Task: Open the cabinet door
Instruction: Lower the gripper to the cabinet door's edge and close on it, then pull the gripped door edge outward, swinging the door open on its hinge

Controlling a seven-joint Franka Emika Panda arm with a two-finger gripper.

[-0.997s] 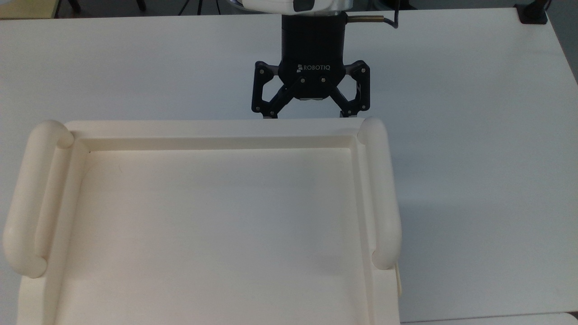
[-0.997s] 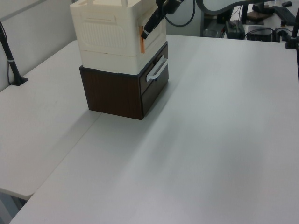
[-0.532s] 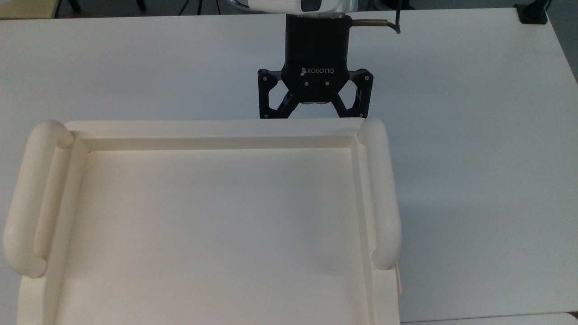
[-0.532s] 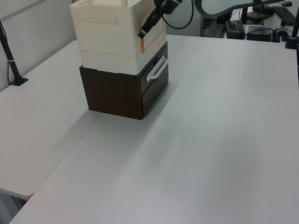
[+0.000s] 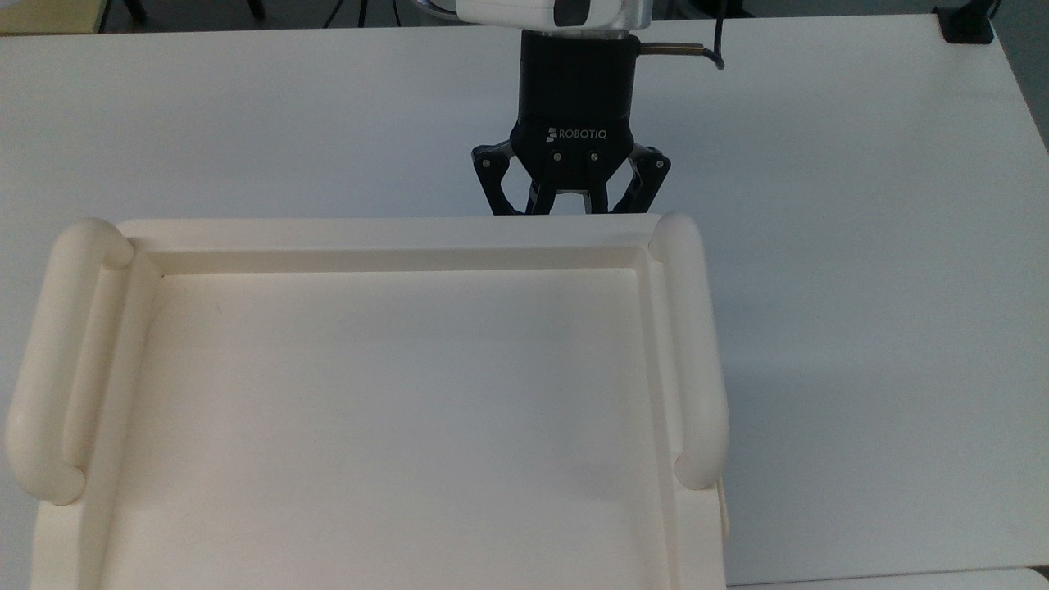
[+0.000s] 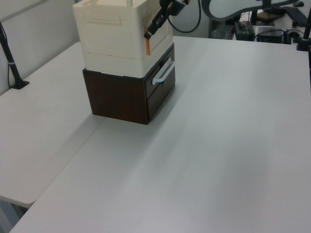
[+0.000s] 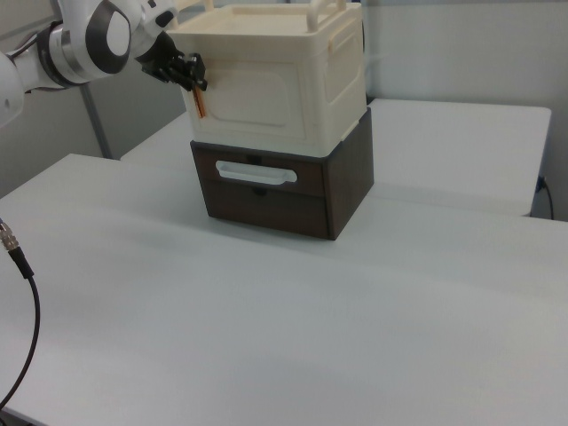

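Observation:
The cream cabinet (image 5: 393, 233) has a recessed tray-like top and two thick bar handles (image 5: 697, 352), and it stands on a dark drawer unit (image 7: 275, 200). In the right view the cabinet door (image 7: 257, 98) is its front face and lies flush. An orange strip (image 7: 202, 105) runs down the door's left edge there. My gripper (image 5: 571, 211) is at the cabinet's far rim in the top view, fingers drawn in and tips hidden under the rim. It is at the door's strip edge, up near the top (image 6: 147, 35) (image 7: 193, 75).
The drawer unit has a white handle (image 7: 256, 174) on its upper drawer. White table (image 5: 860, 246) spreads all around the stack. A black clamp post (image 6: 12, 63) stands at the left view's left edge. A cable (image 7: 18, 266) hangs at the right view's left.
The gripper's fingers went from wide open to drawn together at the door's edge. The wrist shifted slightly right in the top view. The cabinet and door have not moved.

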